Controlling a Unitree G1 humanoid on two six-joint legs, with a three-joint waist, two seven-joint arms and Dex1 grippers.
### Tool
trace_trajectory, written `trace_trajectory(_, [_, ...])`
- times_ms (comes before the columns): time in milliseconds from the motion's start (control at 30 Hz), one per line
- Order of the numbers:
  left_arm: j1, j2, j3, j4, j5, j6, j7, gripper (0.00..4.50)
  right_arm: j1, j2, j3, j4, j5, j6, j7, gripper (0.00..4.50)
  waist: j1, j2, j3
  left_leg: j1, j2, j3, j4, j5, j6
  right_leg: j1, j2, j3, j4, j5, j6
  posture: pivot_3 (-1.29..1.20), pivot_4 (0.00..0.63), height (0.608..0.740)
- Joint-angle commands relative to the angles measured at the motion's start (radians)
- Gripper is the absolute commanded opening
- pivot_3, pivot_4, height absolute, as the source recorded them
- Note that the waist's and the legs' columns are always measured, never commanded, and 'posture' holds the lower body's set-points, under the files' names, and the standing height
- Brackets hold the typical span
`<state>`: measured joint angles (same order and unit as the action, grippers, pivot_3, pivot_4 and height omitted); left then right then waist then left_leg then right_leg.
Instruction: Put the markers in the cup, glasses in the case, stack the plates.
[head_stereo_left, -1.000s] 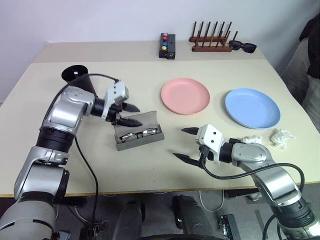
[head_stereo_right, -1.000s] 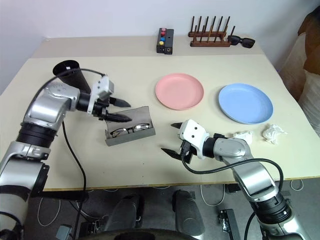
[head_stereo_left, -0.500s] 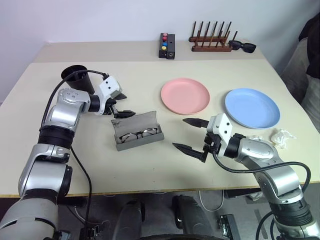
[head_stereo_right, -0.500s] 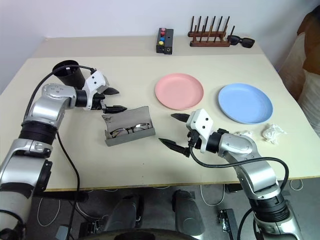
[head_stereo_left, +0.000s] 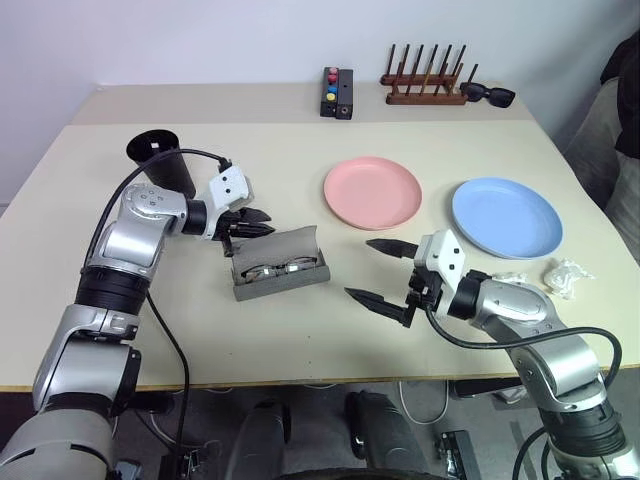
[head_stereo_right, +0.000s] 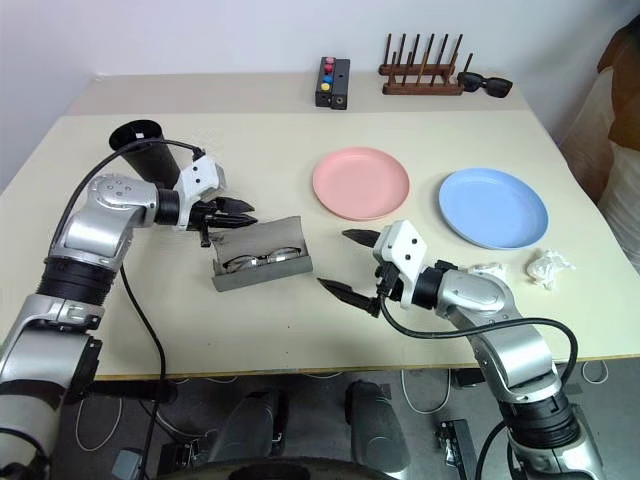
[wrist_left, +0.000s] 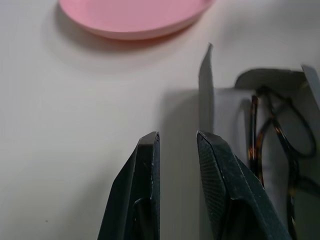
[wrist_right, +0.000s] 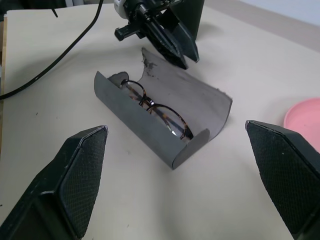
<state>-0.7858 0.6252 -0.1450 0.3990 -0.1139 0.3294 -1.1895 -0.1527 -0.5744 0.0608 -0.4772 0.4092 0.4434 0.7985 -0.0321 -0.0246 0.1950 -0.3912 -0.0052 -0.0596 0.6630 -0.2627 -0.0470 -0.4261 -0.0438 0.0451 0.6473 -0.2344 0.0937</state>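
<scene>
- The pink plate (head_stereo_left: 372, 190) and the blue plate (head_stereo_left: 505, 216) lie side by side on the table (head_stereo_left: 300, 335), apart and not stacked. My right arm hangs low in front of them. I think that if I swing it out to them carelessly, the elbow or wrist can push the blue one toward the table edge.
- The cup (head_stereo_left: 160, 160) stands upright just behind my left arm. The cable of this arm runs close by it. A fast pull back of the arm can, in my judgement, tip it over.
- The case (head_stereo_left: 280, 278) lies open between my two hands, with its lid standing up. My left gripper (head_stereo_left: 262, 222) is at the lid's left corner, the fingers almost together with a narrow gap and nothing between them. If I press the lid down from this one corner, the light case can turn or slide instead of closing. My right gripper (head_stereo_left: 358, 268) hangs near the other end with its fingers wide apart, touching nothing, so nothing holds the case against such a push.
- The glasses (head_stereo_left: 280, 268) are already inside the case, folded, lenses along the front wall. If the lid comes down crooked, it can catch on the frame and stay half open, or bend a thin temple.
</scene>
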Motion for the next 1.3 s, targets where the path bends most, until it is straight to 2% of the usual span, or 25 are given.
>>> trace_trajectory(33, [-0.026, 0.001, 0.061, -0.002, -0.032, 0.012, 0.045, 0.89, -0.004, -0.008, -0.013, -0.04, 0.01, -0.016, 0.001, 4.5, -0.001, 0.0, 0.0, 0.0, 0.0, 0.0, 0.0, 0.0, 0.0, 0.0, 0.0, 0.0, 0.0, 0.0, 0.0, 0.0, 0.15, 0.735])
trace_trajectory(133, [-0.028, 0.006, 0.063, 0.019, -0.017, -0.001, 0.078, 0.04, -0.005, -0.008, -0.015, -0.036, 0.011, -0.018, 0.003, 4.5, -0.003, 0.0, 0.0, 0.0, 0.0, 0.0, 0.0, 0.0, 0.0, 0.0, 0.0, 0.0, 0.0, 0.0, 0.0, 0.0, 0.15, 0.735])
trace_trajectory(367, [0.028, 0.057, -0.034, 0.017, 0.091, -0.081, 0.061, 0.04, -0.001, -0.008, -0.015, -0.034, 0.009, -0.023, 0.005, 4.5, -0.005, 0.0, 0.0, 0.0, 0.0, 0.0, 0.0, 0.0, 0.0, 0.0, 0.0, 0.0, 0.0, 0.0, 0.0, 0.0, 0.15, 0.735])
trace_trajectory(567, [0.107, 0.099, -0.026, -0.144, -0.009, -0.009, -0.109, 0.04, -0.011, -0.004, -0.007, -0.031, 0.007, -0.02, 0.001, 4.5, -0.006, 0.0, 0.0, 0.0, 0.0, 0.0, 0.0, 0.0, 0.0, 0.0, 0.0, 0.0, 0.0, 0.0, 0.0, 0.0, 0.15, 0.735])
trace_trajectory(967, [0.218, 0.107, -0.05, -0.38, -0.071, 0.113, -0.127, 0.04, -0.014, 0.0, -0.001, -0.03, 0.006, -0.02, -0.007, 4.5, -0.006, 0.0, 0.0, 0.0, 0.001, 0.0, 0.0, 0.0, 0.0, 0.0, 0.0, 0.0, 0.0, 0.0, 0.0, 0.0, 0.15, 0.735])
trace_trajectory(1300, [0.249, 0.123, -0.089, -0.395, -0.033, 0.09, -0.09, 0.04, -0.019, 0.004, 0.004, -0.025, 0.005, -0.025, -0.01, 4.5, -0.005, 0.0, 0.0, 0.001, 0.001, 0.0, 0.0, 0.0, 0.0, 0.0, 0.0, 0.0, 0.0, -0.001, -0.002, 0.0, 0.15, 0.735])
